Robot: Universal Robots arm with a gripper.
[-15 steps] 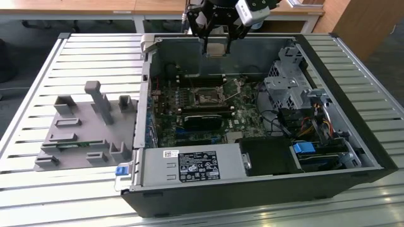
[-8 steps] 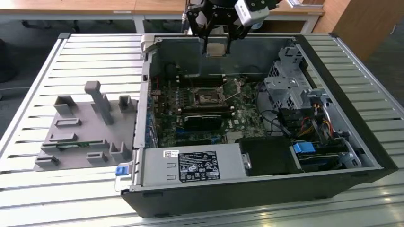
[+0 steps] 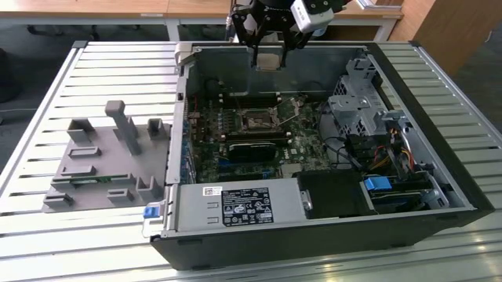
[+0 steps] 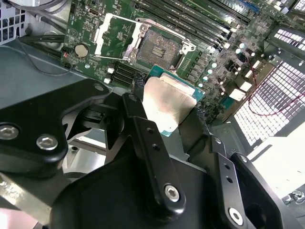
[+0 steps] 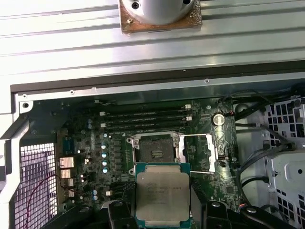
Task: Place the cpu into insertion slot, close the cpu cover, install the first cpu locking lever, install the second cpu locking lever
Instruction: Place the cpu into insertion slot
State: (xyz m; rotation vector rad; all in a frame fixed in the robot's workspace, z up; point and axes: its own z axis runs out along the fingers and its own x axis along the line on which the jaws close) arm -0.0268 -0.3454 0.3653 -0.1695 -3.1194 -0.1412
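**Tool.** The gripper (image 3: 268, 59) is clenched on the cpu (image 3: 267, 62), its two black fingers (image 4: 143, 129) pressing on opposite edges of the chip. In the exterior view it hangs over the far wall of the open computer case (image 3: 314, 249).

**Task item.** The cpu is held clear of the board and is not seated. In the first wrist view its silver-grey top (image 5: 162, 195) faces the camera, with a green border around it. In the second wrist view the chip (image 4: 169, 105) shows between the fingers, with the board beyond it.

**Socket.** The insertion slot (image 5: 155, 151) is empty and its dark contact field is exposed. In the exterior view it sits near the middle of the motherboard (image 3: 235, 167), nearer than the held chip. The cpu cover (image 5: 198, 152) is swung open and lies just beside the slot, so the slot is uncovered. Both also show in the second wrist view, the slot (image 4: 159, 46) with the cover (image 4: 114, 33) alongside it.

**Surroundings.** The case lies on its side on a slatted metal table (image 3: 47, 88). A grey parts fixture (image 3: 102, 158) stands on the table at the exterior view's left of the case. The power supply (image 3: 235, 207) occupies the near side of the case.
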